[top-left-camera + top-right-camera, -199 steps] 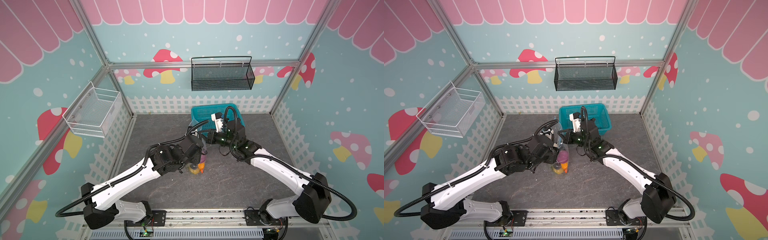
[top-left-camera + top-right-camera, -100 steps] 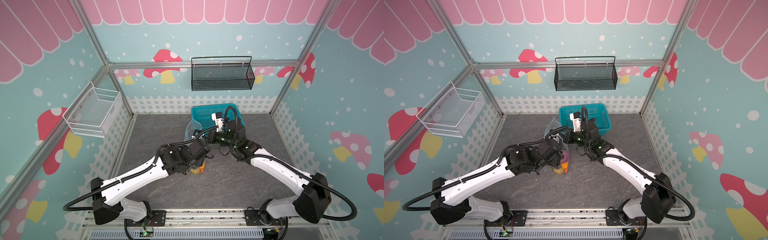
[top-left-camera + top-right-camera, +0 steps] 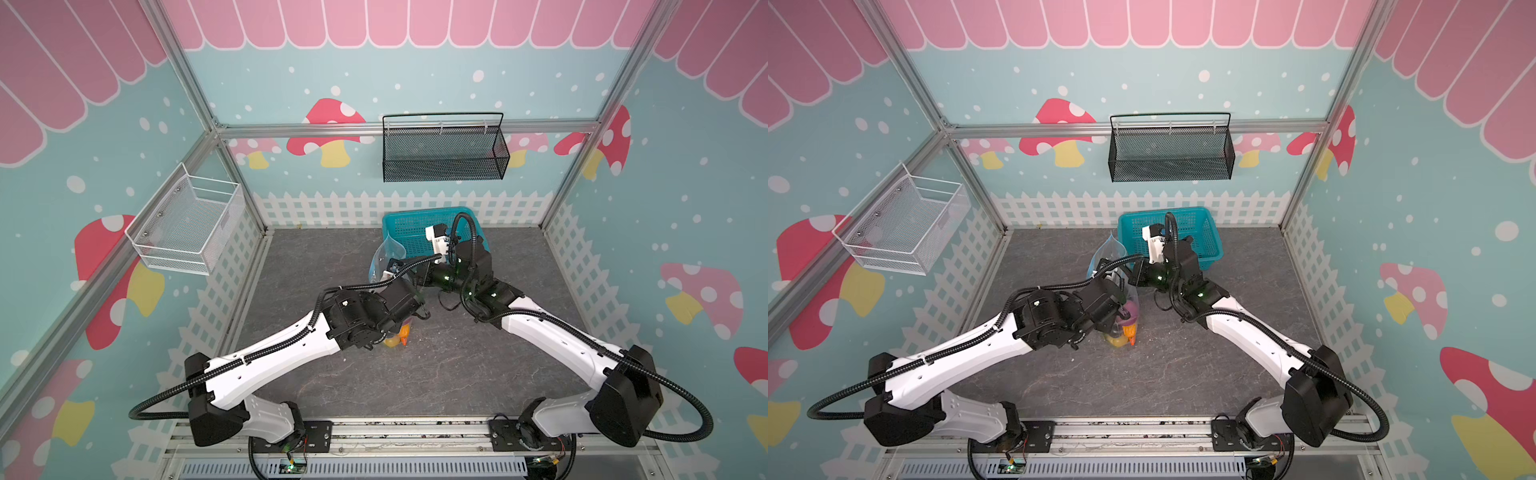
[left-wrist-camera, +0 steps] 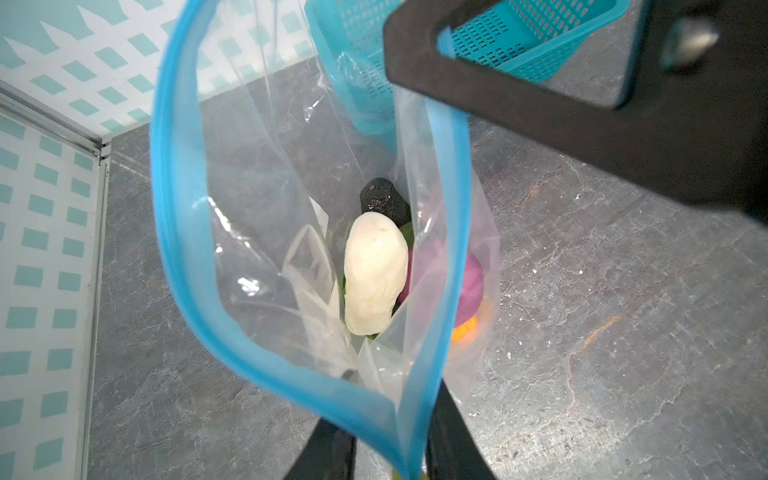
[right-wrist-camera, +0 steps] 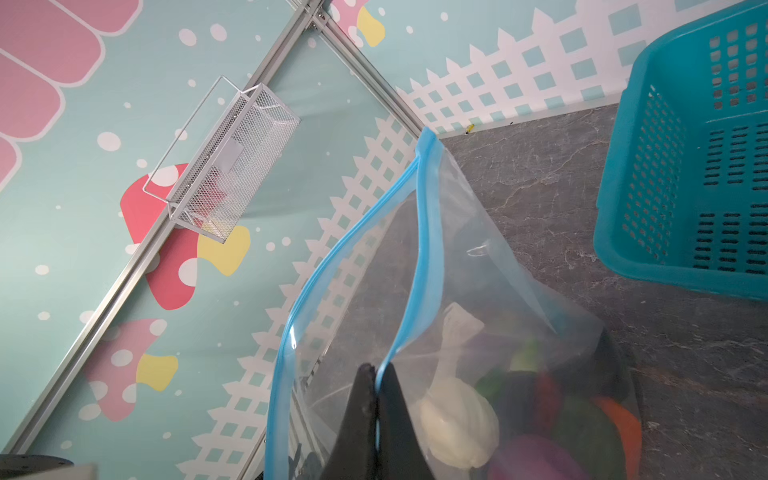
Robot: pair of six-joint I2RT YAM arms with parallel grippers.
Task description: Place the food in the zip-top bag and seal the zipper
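Observation:
The clear zip-top bag (image 3: 386, 257) (image 3: 1108, 254) stands upright mid-table with its mouth gaping. Its blue zipper (image 4: 174, 208) (image 5: 424, 249) rings the opening. The food lies at the bottom: a white radish (image 4: 374, 270) (image 5: 457, 419), a dark eggplant (image 4: 380, 199), a purple onion (image 4: 469, 286) and an orange carrot (image 4: 465, 330) (image 3: 1128, 330). My left gripper (image 4: 392, 380) straddles the zipper's near end, its jaws apart with floor showing between one finger and the strip. My right gripper (image 5: 376, 368) is shut on one side of the zipper strip and holds it up.
A teal lattice basket (image 3: 415, 224) (image 3: 1200, 232) (image 5: 685, 187) sits right behind the bag, against the back fence. A white wire basket (image 3: 187, 224) hangs on the left wall and a black mesh one (image 3: 442, 153) on the back wall.
My left arm has turned a little at the bag's near end, and its jaws have narrowed around the zipper there. The bag's mouth is now more in view. The right arm has not moved.

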